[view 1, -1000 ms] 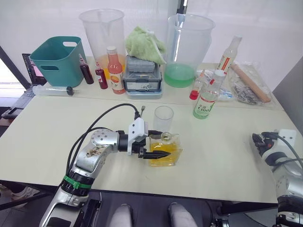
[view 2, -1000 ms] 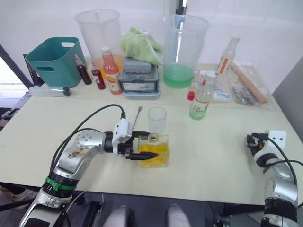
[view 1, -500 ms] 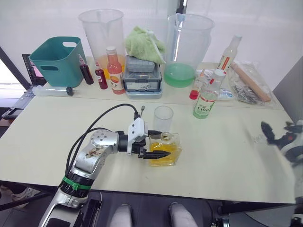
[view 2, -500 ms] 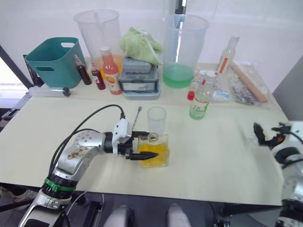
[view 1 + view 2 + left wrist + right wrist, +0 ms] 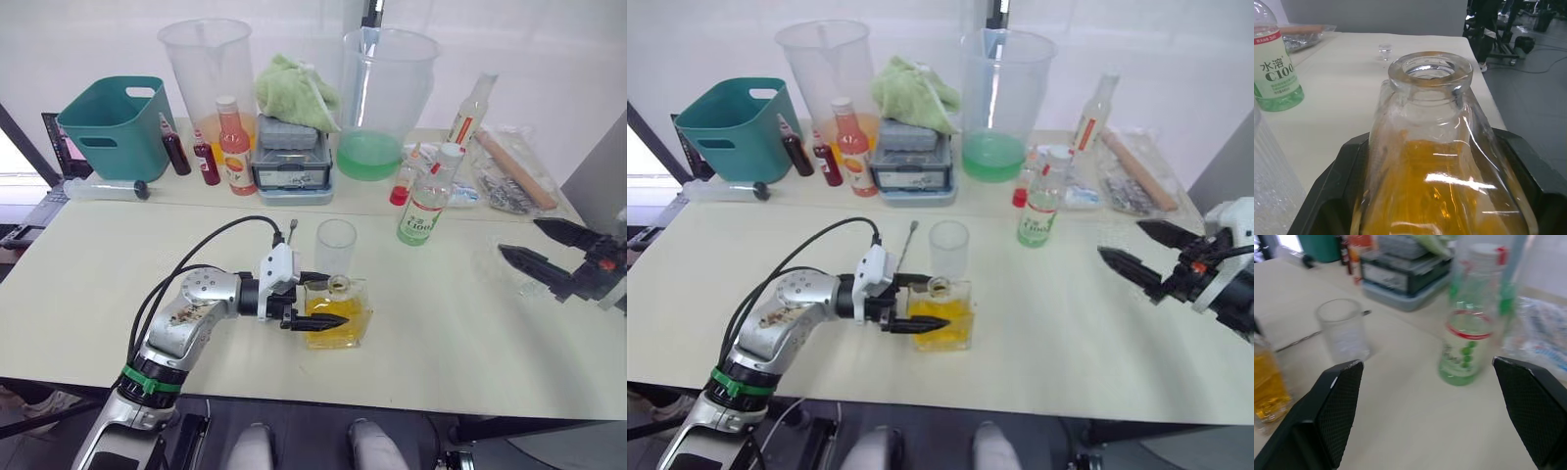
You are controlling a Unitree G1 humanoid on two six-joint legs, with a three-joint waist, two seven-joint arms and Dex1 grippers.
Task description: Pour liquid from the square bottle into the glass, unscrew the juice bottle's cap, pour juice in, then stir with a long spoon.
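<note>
While the left gripper (image 5: 328, 301) pinches the square bottle (image 5: 342, 313) between its two black fingers, one on each flat side, the bottle stands upright on the pale table (image 5: 441, 323). It is a small clear glass bottle with a squat, flat-sided body, rounded shoulders and a short narrow neck ending in a thick open lip; no cap is on it. Yellow-orange liquid fills the body up to about the shoulders.

Just behind the square bottle, on the side away from the robot, stands the glass (image 5: 336, 246), a clear frosted straight-sided tumbler, upright and apparently empty; whether it touches the bottle cannot be told. The long spoon (image 5: 287, 233) lies flat on the table beside the glass, to the robot's left of it, a thin silver rod largely hidden behind the left gripper and its wrist camera.

Well behind and to the right of the square bottle, the juice bottle (image 5: 424, 209) stands upright: clear round plastic, a green-and-white label, pale liquid inside. The juice bottle's cap (image 5: 453, 152), white with a red ring under it, is on the neck.

The right gripper (image 5: 538, 246) hovers above the table well to the right of the square bottle, its two fingers spread wide and empty, pointing toward the juice bottle and the glass.
</note>
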